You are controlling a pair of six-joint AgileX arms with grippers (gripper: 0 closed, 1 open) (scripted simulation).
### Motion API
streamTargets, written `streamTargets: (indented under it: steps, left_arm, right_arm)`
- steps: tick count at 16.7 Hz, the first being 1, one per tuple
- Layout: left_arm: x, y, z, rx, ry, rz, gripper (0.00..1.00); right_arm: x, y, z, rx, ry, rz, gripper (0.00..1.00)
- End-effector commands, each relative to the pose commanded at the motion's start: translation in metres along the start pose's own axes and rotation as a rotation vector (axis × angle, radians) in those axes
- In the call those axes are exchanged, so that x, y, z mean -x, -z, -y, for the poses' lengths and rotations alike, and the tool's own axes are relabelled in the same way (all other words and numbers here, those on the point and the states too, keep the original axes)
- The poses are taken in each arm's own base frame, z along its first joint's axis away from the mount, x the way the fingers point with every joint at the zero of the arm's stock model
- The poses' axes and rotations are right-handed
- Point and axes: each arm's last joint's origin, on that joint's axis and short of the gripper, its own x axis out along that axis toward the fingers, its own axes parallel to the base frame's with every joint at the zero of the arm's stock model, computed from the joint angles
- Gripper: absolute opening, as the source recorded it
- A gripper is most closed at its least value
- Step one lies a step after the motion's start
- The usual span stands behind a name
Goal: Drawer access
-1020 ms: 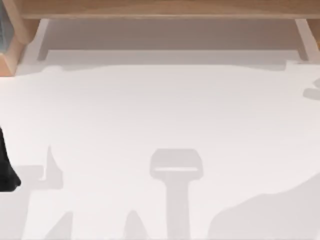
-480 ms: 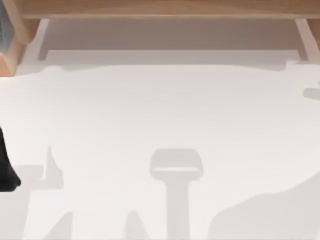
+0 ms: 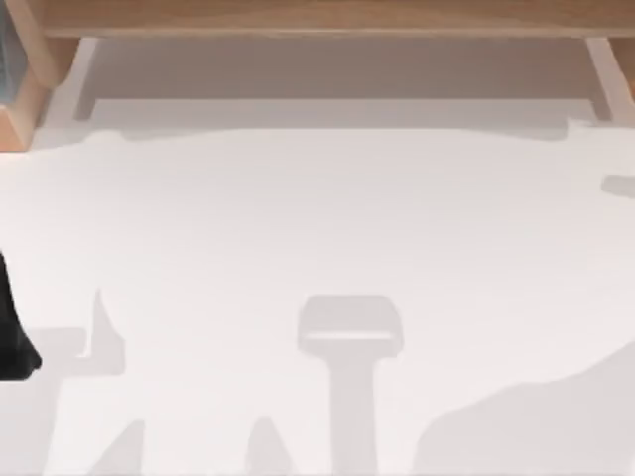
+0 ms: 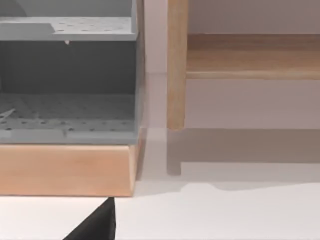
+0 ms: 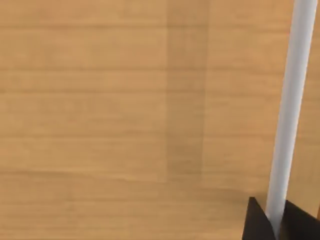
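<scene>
Drawer access starts at the wooden cabinet [image 3: 327,18] along the table's [image 3: 317,228] far edge in the top view; the left arm [image 3: 12,337] sits parked at the left edge. The left wrist view faces a grey shelf unit [image 4: 67,80]. In the right wrist view, the right gripper [image 5: 278,220] has its dark fingers [image 5: 256,222] narrowly astride the pale bar handle [image 5: 292,100] on the drawer front [image 5: 125,100], apparently placed for pulling.

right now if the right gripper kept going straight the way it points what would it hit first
Most likely the pale bar, probably a handle: in the right wrist view the right gripper has its dark fingertips on either side of the bar's lower end. Right behind it is the wooden panel. Depth is hard to judge.
</scene>
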Motion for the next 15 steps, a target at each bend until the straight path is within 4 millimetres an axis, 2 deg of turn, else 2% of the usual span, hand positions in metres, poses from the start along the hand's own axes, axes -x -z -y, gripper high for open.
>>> streamTargets:
  steps: [9, 11, 15]
  left_arm:
    - [0.0, 0.0, 0.0, 0.0, 0.0, 0.0, 1.0]
    - [0.0, 0.0, 0.0, 0.0, 0.0, 0.0, 1.0]
    - [0.0, 0.0, 0.0, 0.0, 0.0, 0.0, 1.0]
  right_arm:
    - [0.001, 0.002, -0.001, -0.004, -0.004, -0.004, 0.0]
    - [0.01, 0.003, -0.001, -0.004, -0.003, -0.006, 0.0]
    - [0.045, 0.003, -0.002, -0.005, -0.007, -0.011, 0.0]
